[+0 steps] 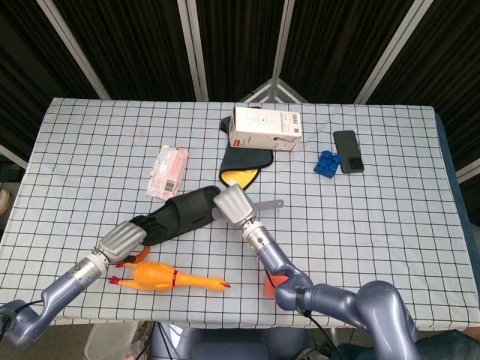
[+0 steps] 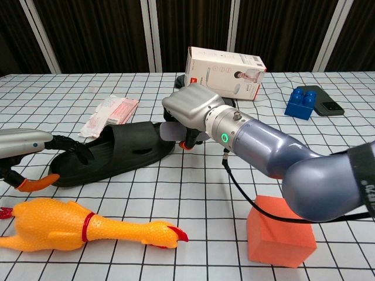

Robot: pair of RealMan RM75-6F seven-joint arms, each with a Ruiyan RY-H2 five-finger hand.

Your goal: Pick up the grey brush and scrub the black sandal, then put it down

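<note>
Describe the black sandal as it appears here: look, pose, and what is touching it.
The black sandal is a matte, rubbery-looking slide with a wide strap, lying sole-down and slantwise on the checked tablecloth. The left hand has dark fingers on its heel end. The right hand holds the grey brush at its toe end; whether the bristles touch it is unclear.

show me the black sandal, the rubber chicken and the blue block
black sandal [image 2: 126, 153], chest view, on its strap
rubber chicken [image 2: 55, 225], chest view, on its body
blue block [image 1: 325, 163], head view, on its top
</note>
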